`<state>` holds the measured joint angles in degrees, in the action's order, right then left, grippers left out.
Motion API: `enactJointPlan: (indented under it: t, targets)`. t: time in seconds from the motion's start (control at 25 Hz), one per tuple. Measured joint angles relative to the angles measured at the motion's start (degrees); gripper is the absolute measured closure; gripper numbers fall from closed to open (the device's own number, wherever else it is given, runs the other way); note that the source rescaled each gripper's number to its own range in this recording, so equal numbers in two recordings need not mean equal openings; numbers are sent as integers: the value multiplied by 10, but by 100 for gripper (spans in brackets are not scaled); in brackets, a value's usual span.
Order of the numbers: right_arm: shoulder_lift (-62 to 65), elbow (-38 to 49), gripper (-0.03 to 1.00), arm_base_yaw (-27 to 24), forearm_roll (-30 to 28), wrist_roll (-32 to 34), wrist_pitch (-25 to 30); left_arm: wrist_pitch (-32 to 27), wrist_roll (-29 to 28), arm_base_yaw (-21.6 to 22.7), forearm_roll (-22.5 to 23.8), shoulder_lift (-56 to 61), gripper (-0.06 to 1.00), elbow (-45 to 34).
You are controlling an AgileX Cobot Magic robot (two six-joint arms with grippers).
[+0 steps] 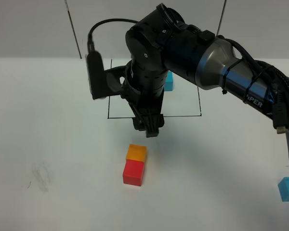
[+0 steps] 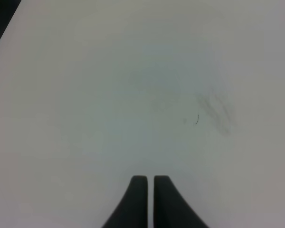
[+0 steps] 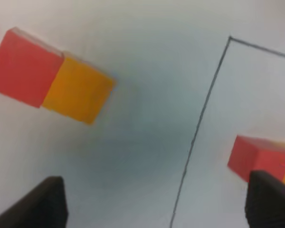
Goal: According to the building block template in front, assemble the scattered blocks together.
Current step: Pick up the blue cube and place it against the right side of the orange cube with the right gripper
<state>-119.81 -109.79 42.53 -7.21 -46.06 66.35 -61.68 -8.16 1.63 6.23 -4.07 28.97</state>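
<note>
One unframed red cube (image 1: 133,173), one orange cube (image 1: 136,152), one blue cube (image 1: 288,188)

Soft even light; blurry wrist views

White tabletop (image 1: 48,120), faint grey smudge (image 1: 41,175), pale panelled wall (image 1: 33,29)

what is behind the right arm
Inside the black rectangle, part of a blue cube shows. The right arm hides the rest; the right wrist view shows a red cube there.
</note>
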Motion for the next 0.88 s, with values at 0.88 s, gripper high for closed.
enactJointPlan:
  t: [0.88]
  targets:
    - [21,0,32,-53,-154,566,32,0,0,0,0,0,94,0]
